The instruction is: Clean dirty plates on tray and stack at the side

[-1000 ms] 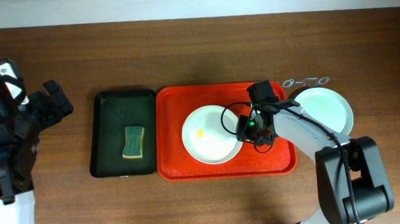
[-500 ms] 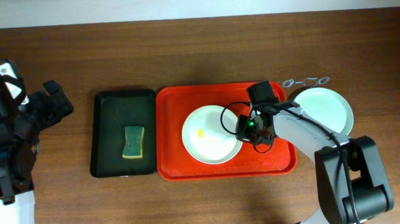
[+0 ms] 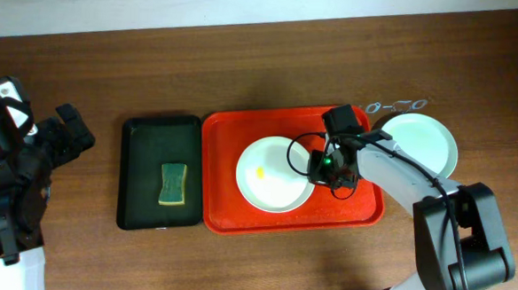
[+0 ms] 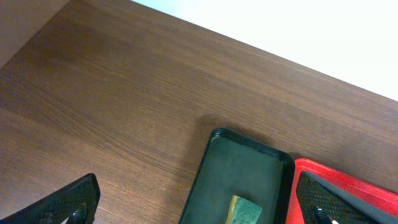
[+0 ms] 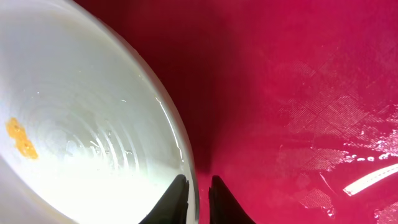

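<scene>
A white plate (image 3: 273, 174) with a small yellow smear (image 3: 259, 173) lies on the red tray (image 3: 223, 161). My right gripper (image 3: 316, 169) is at the plate's right rim. In the right wrist view its fingers (image 5: 194, 193) are closed to a narrow gap with the plate's rim (image 5: 177, 134) between them, and the smear (image 5: 20, 138) shows at the left. A second pale, greenish plate (image 3: 417, 141) lies on the table right of the tray. No pale blue plate shows. My left gripper (image 3: 72, 128) is open and empty at the far left (image 4: 199, 214).
A black tray (image 3: 142, 170) left of the red tray holds a green and yellow sponge (image 3: 173, 184), which also shows in the left wrist view (image 4: 244, 211). A small metal object (image 3: 394, 105) lies behind the right plate. Bare wooden table surrounds the trays.
My right arm's elbow has shifted slightly. The plate, the trays and the left arm have not moved.
</scene>
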`<state>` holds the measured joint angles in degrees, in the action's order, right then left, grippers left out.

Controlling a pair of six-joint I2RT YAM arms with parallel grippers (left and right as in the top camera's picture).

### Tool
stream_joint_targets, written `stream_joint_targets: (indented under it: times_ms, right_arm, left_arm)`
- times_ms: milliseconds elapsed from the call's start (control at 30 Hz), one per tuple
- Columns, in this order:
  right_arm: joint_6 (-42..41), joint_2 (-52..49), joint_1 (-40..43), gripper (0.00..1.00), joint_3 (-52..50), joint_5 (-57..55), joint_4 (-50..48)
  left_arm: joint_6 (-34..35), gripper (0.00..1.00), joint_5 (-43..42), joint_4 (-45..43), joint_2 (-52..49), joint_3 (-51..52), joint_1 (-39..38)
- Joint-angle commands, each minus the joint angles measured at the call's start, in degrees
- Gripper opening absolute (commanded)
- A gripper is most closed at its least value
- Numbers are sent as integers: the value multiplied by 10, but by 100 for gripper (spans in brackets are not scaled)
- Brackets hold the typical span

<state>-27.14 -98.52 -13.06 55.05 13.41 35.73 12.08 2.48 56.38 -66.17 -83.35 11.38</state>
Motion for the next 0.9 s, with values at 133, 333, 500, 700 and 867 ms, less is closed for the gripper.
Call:
stream_joint_targets:
  times_ms: [133,333,500,700,867]
  right_arm:
    - [3,10,3,4,-4,-17,1]
    - [3,6,3,11,-5,-36,2]
    - [3,6,3,11,-5,-35,2]
    - [3,6,3,4,-10,-36,2]
    - [3,6,3,4,-43,-40,-33]
  left_arm:
    - [7,99,-2,-1,1,-4,1]
    - [7,99,-2,-1,1,-4,1]
    - [7,99,-1,-1,1,-4,1]
    - [7,99,-2,-1,1,-4,1]
    - [7,99,-2,-1,2,-4,1]
